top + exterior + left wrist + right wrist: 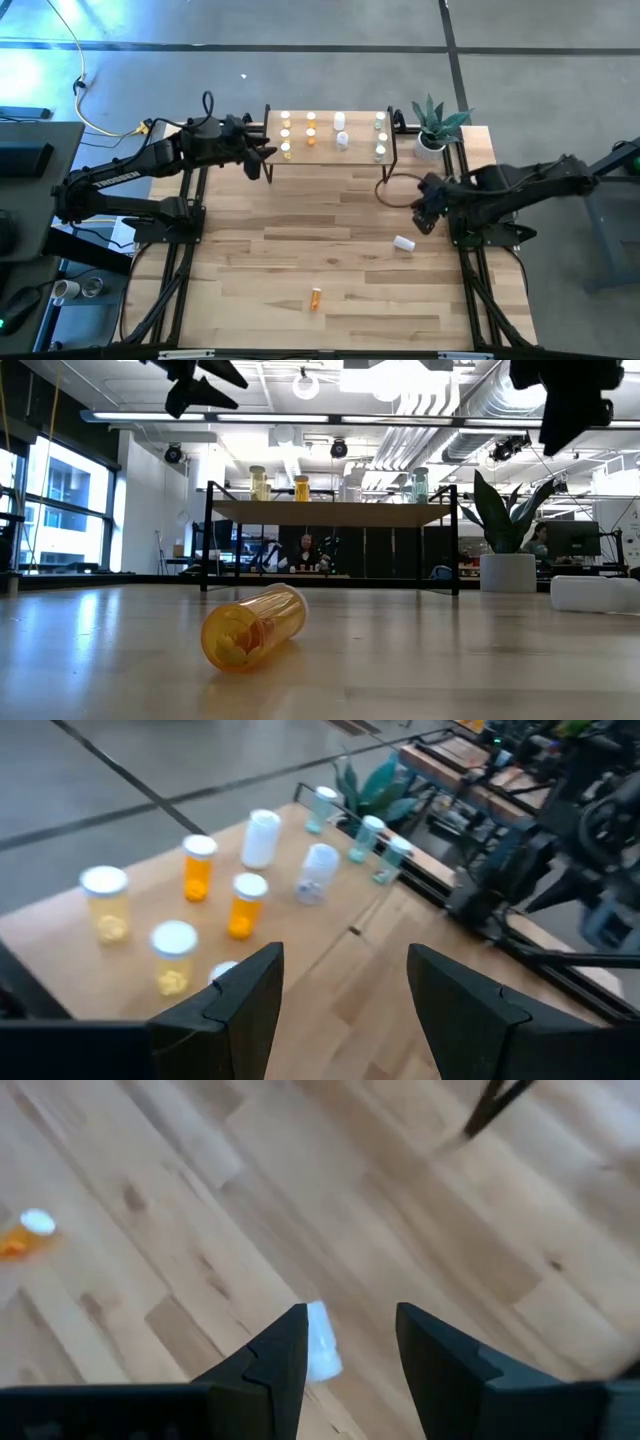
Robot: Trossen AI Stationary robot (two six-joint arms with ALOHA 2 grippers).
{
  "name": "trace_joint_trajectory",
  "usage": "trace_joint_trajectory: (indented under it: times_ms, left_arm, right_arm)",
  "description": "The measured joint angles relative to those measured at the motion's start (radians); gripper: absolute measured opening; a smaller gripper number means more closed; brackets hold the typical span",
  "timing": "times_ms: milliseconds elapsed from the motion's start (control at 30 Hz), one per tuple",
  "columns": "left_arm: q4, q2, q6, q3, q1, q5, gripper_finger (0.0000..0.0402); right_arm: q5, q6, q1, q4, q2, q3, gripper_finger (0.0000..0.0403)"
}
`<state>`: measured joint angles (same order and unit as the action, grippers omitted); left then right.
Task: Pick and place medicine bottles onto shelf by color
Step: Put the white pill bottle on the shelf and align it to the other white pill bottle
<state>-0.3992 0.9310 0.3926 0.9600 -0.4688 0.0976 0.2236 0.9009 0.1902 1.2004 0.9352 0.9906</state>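
The shelf stands at the table's far middle. Several bottles stand upright on it: yellow, orange, white and clear greenish. My left gripper is open and empty, raised by the shelf's left end. My right gripper is open and empty, raised above the table's right part. A white bottle lies on its side on the table below it. An orange bottle lies on its side near the table's front middle.
A potted plant in a white pot stands at the far right corner beside the shelf. A black cable loop sticks out from my right arm in front of the shelf's right end. Bare wood stretches across the table's middle and left.
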Motion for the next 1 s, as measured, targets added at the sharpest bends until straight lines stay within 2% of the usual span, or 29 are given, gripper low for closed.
trace_joint_trajectory:
  times_ms: [133,400,633,833,1000]
  left_arm:
    - [0.000,0.000,0.019,0.000,0.021,-0.019,0.0202]
    - [0.000,0.000,0.024,0.000,0.066,-0.018,0.0202]
    - [0.000,0.000,0.024,0.000,0.094,-0.016,0.0202]
    - [-0.001,0.000,0.028,0.000,0.115,-0.015,0.0202]
    - [0.000,0.000,0.043,0.000,0.128,-0.016,0.0202]
  right_arm:
    - [-0.008,0.043,0.051,-0.060,0.000,-0.090,0.0145]
    - [-0.099,0.163,0.118,-0.152,0.000,-0.226,0.0145]
    - [-0.065,0.096,0.173,-0.423,0.035,-0.322,0.0145]
    - [-0.094,0.072,0.178,-0.530,0.167,-0.326,0.0145]
    - [-0.122,0.009,0.191,-0.499,0.275,-0.256,0.0145]
